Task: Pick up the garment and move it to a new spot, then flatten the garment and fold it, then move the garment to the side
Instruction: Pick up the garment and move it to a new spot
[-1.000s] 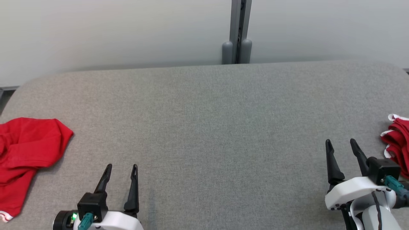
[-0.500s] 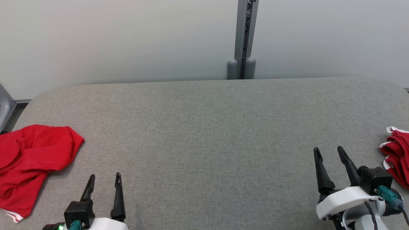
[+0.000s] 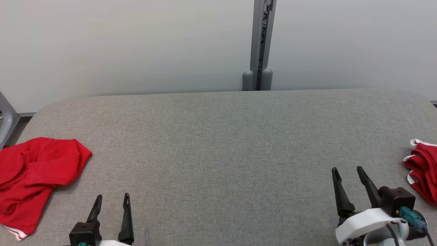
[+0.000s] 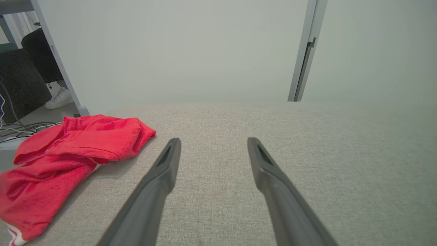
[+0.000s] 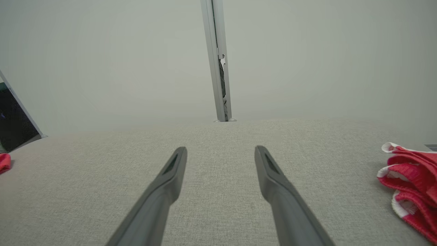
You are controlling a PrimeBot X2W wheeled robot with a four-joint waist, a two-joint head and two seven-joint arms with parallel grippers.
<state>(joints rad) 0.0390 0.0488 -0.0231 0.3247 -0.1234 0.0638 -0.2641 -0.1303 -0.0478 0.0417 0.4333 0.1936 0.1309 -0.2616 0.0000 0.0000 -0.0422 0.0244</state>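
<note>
The crumpled red garment (image 3: 34, 174) lies at the left edge of the grey padded table (image 3: 222, 143), part of it running past the head view's left border. It is bunched rather than flat, with soft folds across it. Its long axis runs on a slant: a rounded, bulging end points toward the table's middle and far edge, and the other end trails back toward the near left corner, where a strip of white trim with thin stripes shows at the hem. In the left wrist view the same garment (image 4: 78, 147) sits left of the fingers and apart from them.

The left gripper (image 3: 113, 196) hangs over the near edge, just right of the garment without touching it – its two dark fingers stand spread with bare fabric surface between them (image 4: 214, 140). The right gripper (image 3: 347, 169) is well apart, over the near right part of the table, jaws likewise wide and holding nothing (image 5: 221, 148).

At the right edge lies a pile of red cloth (image 3: 423, 171) with white-trimmed edges, layered in folds. Behind the far edge stands a pale wall with a grey upright post (image 3: 261, 44). Off the left edge a white shoe (image 4: 59, 99) rests on the floor beside some cables (image 4: 13, 130).
</note>
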